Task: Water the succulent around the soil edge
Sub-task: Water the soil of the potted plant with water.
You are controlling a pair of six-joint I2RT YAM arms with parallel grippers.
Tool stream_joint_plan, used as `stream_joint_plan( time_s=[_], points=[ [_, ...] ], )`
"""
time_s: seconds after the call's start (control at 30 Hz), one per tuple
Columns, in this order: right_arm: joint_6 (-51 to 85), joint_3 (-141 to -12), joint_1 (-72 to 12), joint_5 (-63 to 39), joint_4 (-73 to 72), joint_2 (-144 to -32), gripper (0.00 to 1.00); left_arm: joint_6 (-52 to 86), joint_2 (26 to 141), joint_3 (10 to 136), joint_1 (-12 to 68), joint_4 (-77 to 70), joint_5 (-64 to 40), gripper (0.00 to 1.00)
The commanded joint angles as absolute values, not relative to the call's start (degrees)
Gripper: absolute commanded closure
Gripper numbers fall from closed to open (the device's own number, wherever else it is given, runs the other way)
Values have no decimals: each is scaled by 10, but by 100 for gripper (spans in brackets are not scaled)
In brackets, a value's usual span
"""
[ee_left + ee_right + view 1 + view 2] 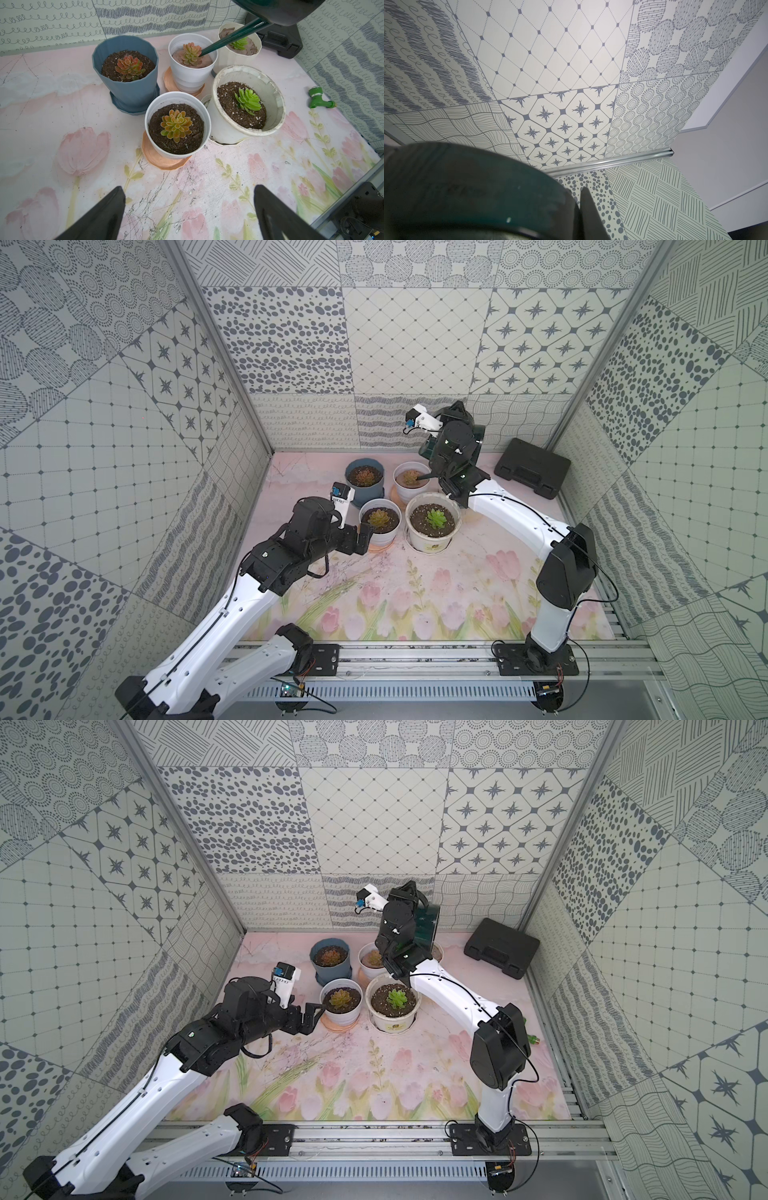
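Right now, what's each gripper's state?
Left gripper: open, holding nothing.
Right gripper: shut on the watering can.

No text, brand or number can be read in full. Three marks are present, none legible:

1. A yellowish label (432,548) on the wall of the large white pot (417,542), at 6 o'clock on the pot in both top views. The print is too small to read.
2. Dark print on the white camera housing (343,502) at 9 o'clock from the pot group, also too small.
3. Raised lettering on the dark green watering can (454,189) in the right wrist view, which is blurred.
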State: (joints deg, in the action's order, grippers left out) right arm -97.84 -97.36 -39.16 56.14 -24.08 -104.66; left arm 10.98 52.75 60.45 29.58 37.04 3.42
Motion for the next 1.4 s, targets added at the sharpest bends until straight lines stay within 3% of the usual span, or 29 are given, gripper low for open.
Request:
stream_joint_plan(
  time_s=[0.0, 1.37],
  points=[
    [-997, -979, -396, 550, -279, -1026, 100, 115, 525, 601, 285, 354, 27, 0],
    [-945, -1057, -453, 551, -190, -1042, 100, 122, 526, 601, 274, 351, 14, 0]
  ],
)
